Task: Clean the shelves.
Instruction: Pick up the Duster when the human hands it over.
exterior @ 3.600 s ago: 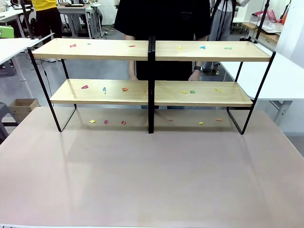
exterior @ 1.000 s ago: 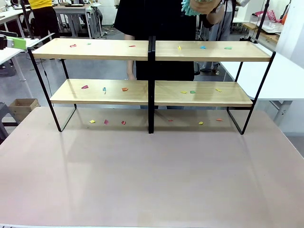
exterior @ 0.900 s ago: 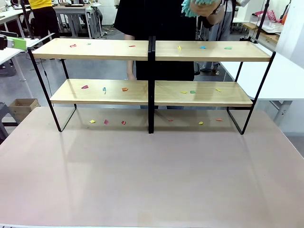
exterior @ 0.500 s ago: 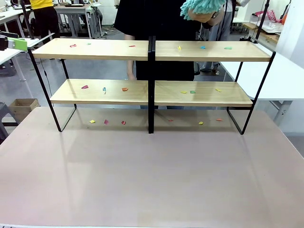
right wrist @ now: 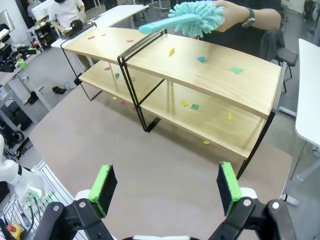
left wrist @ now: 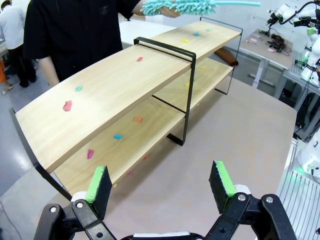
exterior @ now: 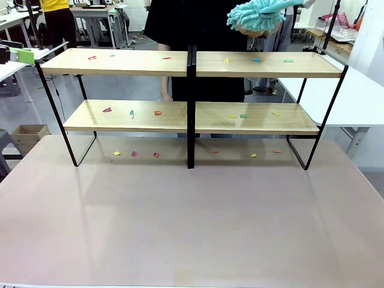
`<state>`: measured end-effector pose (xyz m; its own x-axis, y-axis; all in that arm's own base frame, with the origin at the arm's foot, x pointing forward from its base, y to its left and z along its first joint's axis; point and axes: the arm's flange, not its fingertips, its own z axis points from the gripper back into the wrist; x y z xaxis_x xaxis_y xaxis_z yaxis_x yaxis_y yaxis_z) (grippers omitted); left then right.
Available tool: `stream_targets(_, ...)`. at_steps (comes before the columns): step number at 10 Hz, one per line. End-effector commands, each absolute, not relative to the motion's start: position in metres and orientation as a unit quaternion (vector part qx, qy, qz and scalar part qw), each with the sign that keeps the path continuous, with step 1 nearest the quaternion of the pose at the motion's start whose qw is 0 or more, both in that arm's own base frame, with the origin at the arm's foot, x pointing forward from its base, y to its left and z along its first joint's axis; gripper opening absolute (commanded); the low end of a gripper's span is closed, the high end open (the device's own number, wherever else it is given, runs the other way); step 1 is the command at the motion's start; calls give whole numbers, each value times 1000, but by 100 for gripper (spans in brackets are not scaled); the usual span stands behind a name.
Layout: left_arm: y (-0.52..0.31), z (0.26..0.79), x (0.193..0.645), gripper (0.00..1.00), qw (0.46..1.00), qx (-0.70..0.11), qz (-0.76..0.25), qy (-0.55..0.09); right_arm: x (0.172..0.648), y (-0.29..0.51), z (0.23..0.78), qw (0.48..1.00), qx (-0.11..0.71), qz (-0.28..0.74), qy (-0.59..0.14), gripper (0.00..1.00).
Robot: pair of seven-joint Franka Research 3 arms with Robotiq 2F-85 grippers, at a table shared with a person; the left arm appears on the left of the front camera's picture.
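Shelves [exterior: 192, 63] dotted with coloured scraps [exterior: 107, 110]; teal duster [exterior: 255, 15] in a person's hand [right wrist: 239, 15] above them; left gripper [left wrist: 159, 175] and right gripper [right wrist: 165, 175] released, empty.

Shelves [exterior: 138, 63] light wood, black frame; duster [exterior: 255, 17] turquoise; scraps [exterior: 107, 110] red, yellow, green, blue; table [exterior: 192, 222] pinkish-beige.

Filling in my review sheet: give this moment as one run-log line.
person's hand holding teal duster above shelves | coloured scraps on boards | left gripper open | right gripper open
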<state>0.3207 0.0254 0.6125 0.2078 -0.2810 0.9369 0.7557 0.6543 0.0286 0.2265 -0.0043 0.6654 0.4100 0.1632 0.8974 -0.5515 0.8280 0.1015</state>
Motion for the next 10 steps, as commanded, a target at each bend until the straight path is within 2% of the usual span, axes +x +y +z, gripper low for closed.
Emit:
stream_targets(1,24,612,321,100,743,-227,-350,-523,225,-5,666,815,196,218,-499,100)
stream_targets(9,24,612,321,100,743,-227,-350,-523,226,-4,666,816,195,219,-498,100)
stream_targets(10,24,612,321,100,743,-227,-350,-523,262,4,684,847,258,130,-446,100)
